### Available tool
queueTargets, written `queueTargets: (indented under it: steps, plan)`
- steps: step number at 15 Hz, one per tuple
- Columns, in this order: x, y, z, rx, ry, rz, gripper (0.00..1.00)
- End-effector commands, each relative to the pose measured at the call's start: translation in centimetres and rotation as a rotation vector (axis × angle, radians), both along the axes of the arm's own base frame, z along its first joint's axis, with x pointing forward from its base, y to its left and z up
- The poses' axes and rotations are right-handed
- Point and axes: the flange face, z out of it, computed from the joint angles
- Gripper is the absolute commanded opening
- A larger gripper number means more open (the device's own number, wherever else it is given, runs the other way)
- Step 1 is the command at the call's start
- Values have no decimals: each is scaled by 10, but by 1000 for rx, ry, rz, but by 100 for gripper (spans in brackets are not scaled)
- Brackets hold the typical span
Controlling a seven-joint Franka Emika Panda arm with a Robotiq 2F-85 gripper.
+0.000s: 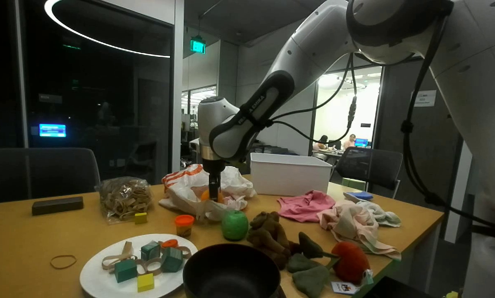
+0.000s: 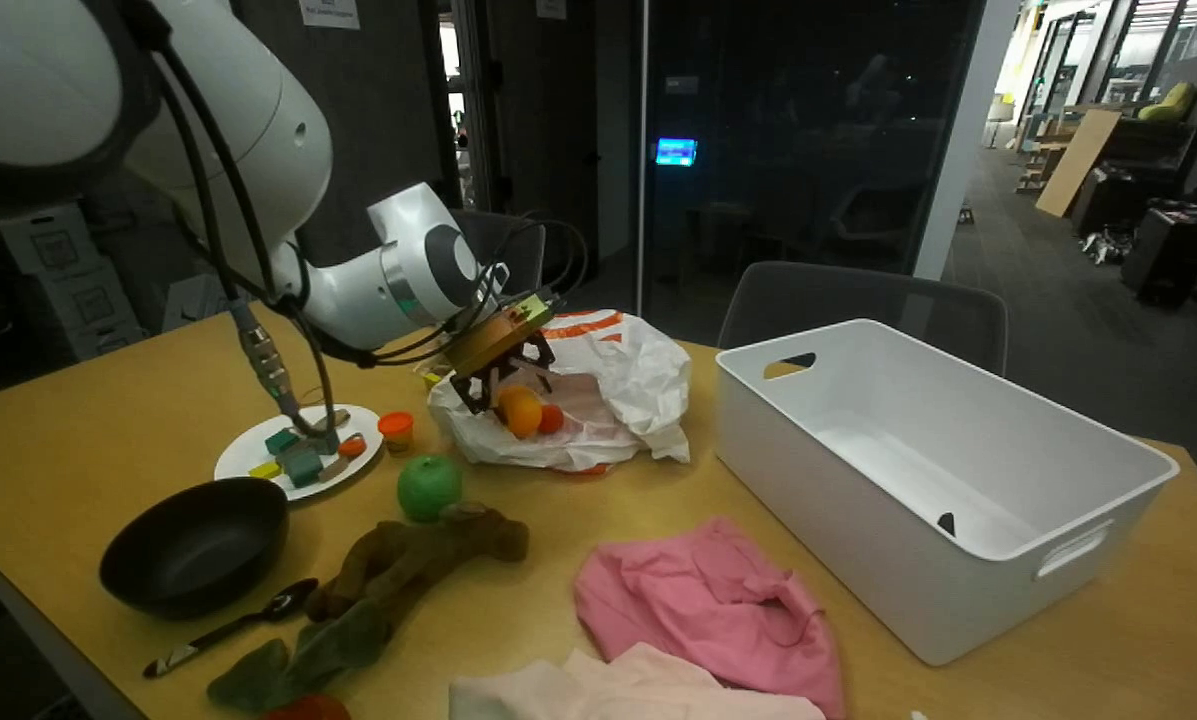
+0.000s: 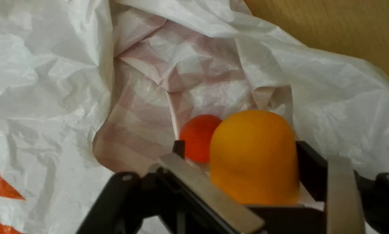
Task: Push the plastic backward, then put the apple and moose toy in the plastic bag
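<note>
Our fingers point(image 3: 342, 195) stand spread astride an orange point(image 3: 254, 156), a gap showing along one side; whether the other side touches we cannot tell. We see it and a small red ball point(image 3: 199, 138) in the mouth of the white plastic bag point(image 2: 638, 370). Outside it, on the wooden counter point(image 1: 15, 244), are the green apple point(image 1: 235, 225) and, just beside, the brown moose toy point(image 1: 268, 236). Around these we find a white plate point(image 1: 96, 277) of blocks point(image 1: 125, 270), a black pan point(image 2: 193, 545), pink cloth point(image 2: 698, 600) and a white bin point(image 2: 828, 520). Behind, a mesh chair point(image 1: 40, 169) stands before dark glass point(image 1: 102, 91); two people point(image 1: 349, 142) show in a bright room point(image 1: 369, 109) beyond.
</note>
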Motion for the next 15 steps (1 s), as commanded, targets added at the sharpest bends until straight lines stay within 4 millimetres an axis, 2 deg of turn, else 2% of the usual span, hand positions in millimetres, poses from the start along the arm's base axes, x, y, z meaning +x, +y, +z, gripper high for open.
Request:
queueTargets:
  steps: [1, 5, 9, 10, 13, 15]
  plan:
    - [4, 2, 18, 11, -38, -33, 100]
    - [-1, 0, 51, 29, -53, -71, 100]
    - [-18, -12, 92, 27, -18, -170, 100]
    - [-28, -16, 100, 30, 28, -194, 100]
    - [-57, -15, 108, 137, 191, -190, 100]
    - [-74, -8, 103, 219, 241, -179, 100]
